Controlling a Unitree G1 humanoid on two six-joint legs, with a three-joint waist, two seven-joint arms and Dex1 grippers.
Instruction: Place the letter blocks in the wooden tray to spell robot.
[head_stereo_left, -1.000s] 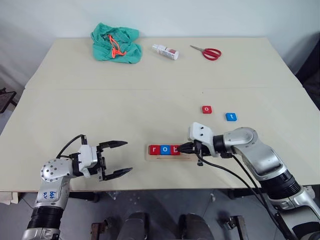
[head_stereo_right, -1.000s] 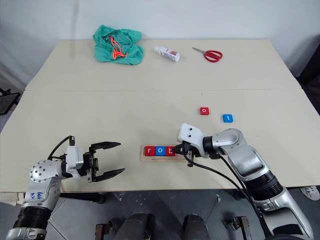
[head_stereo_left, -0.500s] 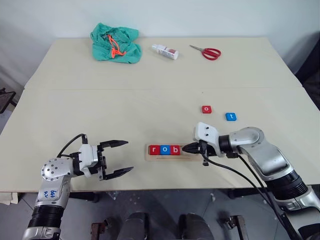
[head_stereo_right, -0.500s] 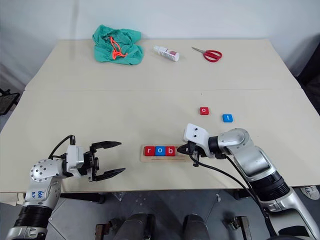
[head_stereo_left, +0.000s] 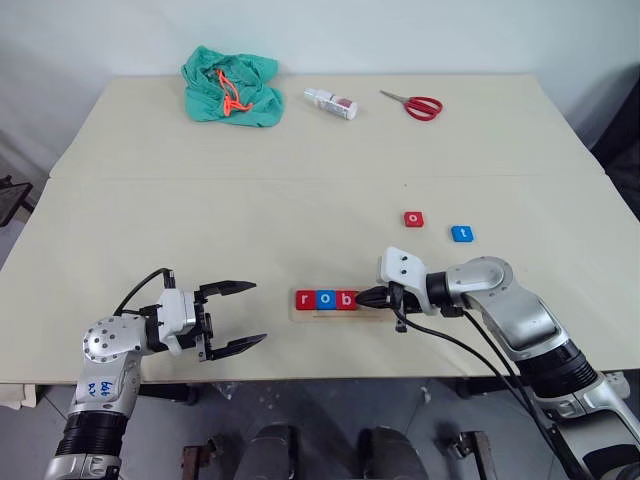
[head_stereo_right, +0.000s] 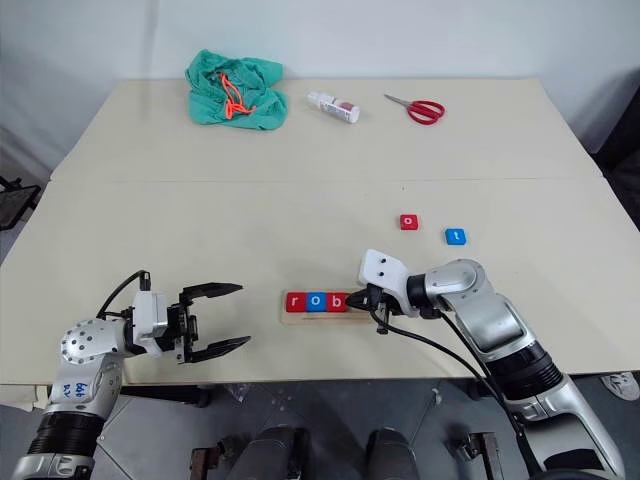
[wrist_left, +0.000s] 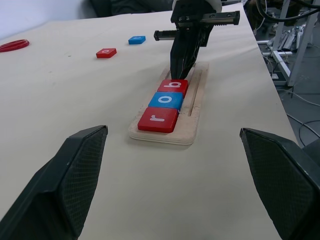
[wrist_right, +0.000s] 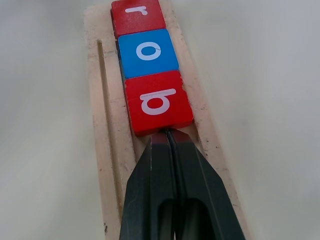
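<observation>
A: Status? Where are the blocks?

B: r, o, b sit in a row in the tray (head_stereo_left: 340, 313), filling its left part. Right gripper (head_stereo_left: 364, 297), fingers clenched and empty, tips at the b block (wrist_right: 158, 102), on its right edge.

A: Remaining?

B: Red o (head_stereo_left: 414, 218) and blue t (head_stereo_left: 461, 233) lie loose on the surface (head_stereo_left: 300, 215), beyond and right of the tray, on the right arm's side. Tray's long axis runs left-right; its empty part is under the right fingers.

A: Left?

B: Left gripper (head_stereo_left: 238, 315) spread wide, holding nothing, well left of the tray.

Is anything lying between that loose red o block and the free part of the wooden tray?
Nothing lies on the table between the red o block and the wooden tray, but the right gripper, shut, sits over the tray's free part, against the b block.
</observation>
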